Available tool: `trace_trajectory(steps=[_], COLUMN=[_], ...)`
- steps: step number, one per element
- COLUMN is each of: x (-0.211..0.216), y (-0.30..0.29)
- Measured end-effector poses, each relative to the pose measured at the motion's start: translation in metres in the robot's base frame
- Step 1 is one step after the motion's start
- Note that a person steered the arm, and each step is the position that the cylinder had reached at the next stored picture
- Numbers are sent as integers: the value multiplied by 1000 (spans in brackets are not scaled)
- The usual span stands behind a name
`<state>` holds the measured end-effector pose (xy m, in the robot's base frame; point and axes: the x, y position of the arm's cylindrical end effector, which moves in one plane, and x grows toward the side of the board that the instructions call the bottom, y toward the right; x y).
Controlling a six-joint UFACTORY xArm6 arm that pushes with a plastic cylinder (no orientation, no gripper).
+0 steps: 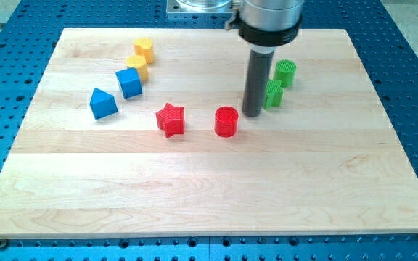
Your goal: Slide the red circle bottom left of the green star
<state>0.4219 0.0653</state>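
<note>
The red circle point(226, 121) stands near the middle of the wooden board point(209, 181). The green star point(273, 94) lies up and to the right of it, partly hidden behind the rod. A green round block point(285, 73) sits just above the star. My tip point(251, 114) rests on the board between the red circle and the green star, just right of the circle and close to the star's left side. I cannot tell if it touches either block.
A red star point(170, 119) lies left of the red circle. A blue cube point(129, 82) and a blue triangular block point(103, 104) sit at the upper left, with two yellow blocks point(144, 49) point(137, 65) above them. A blue perforated table surrounds the board.
</note>
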Motion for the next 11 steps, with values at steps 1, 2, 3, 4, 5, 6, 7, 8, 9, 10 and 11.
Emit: trace_trajectory(steps=[1,2,3,4,5,6,7,8,9,10,11], x=[58,84,69,52,48,47,26,16,3,-6,14], y=[24,-56,-75,-35,-17,-57,-49,-57,-60,-59,-39])
